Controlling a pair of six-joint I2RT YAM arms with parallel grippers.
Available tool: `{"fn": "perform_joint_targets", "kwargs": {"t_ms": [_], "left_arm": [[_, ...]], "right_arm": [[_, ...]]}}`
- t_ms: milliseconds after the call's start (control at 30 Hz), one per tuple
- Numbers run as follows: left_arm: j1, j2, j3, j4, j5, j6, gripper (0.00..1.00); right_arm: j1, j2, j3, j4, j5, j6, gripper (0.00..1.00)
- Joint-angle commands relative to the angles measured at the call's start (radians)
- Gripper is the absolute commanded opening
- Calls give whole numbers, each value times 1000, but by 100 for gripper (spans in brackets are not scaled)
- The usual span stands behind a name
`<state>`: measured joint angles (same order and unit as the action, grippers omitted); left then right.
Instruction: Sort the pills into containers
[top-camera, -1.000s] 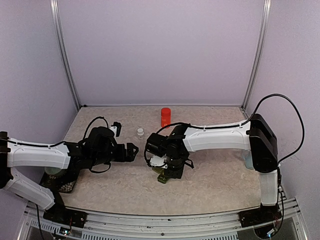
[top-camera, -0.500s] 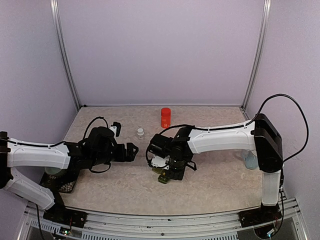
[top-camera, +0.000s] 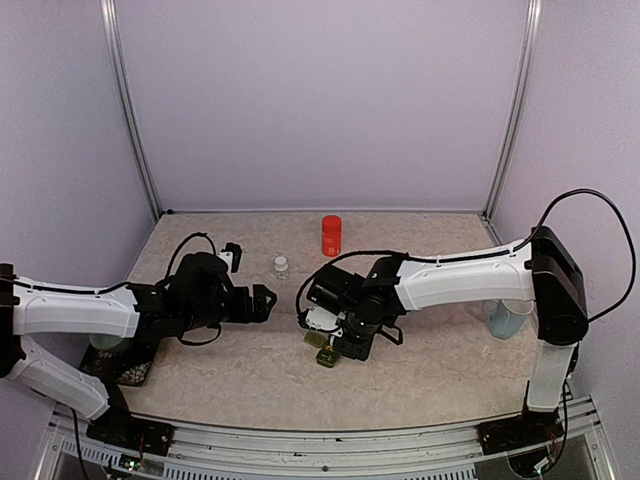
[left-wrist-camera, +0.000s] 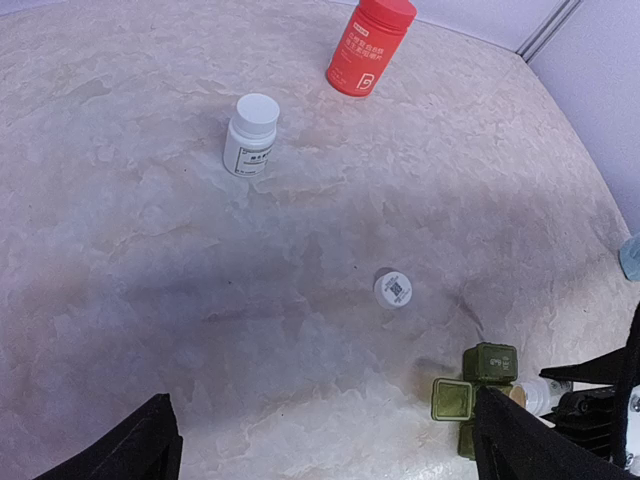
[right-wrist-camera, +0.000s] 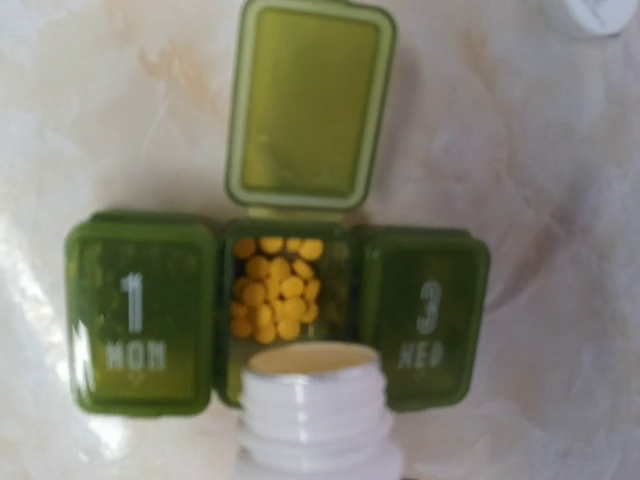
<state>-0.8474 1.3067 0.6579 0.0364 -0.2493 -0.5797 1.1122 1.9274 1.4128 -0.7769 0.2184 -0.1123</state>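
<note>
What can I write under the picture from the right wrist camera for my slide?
Open white bottle at the green pill box, whose open middle compartment holds yellow pills.

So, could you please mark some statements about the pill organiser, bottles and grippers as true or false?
1. The middle compartment of the dark green plastic pill organiser is open and holds small yellow pills. True.
2. Its lid marked 1 MON is open. False: it is shut.
3. The red plastic bottle lies on its side. False: it stands upright, capped.
4. The left gripper is open and empty. True.
5. The white plastic bottle in the right gripper is capped. False: its neck is uncovered.
</note>
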Motion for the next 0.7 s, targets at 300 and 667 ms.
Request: {"fn": "perform_joint_targets", "kwargs": {"t_ms": [300,667], "left_arm": [[5,-14,40,-21,-18,-6,99],[6,-15,63,-36,-16,-2,99]], "right_arm": [[-16,-172,-205,281,-34,60,21],[-23,-343,-496,661,-42,92,21]]}}
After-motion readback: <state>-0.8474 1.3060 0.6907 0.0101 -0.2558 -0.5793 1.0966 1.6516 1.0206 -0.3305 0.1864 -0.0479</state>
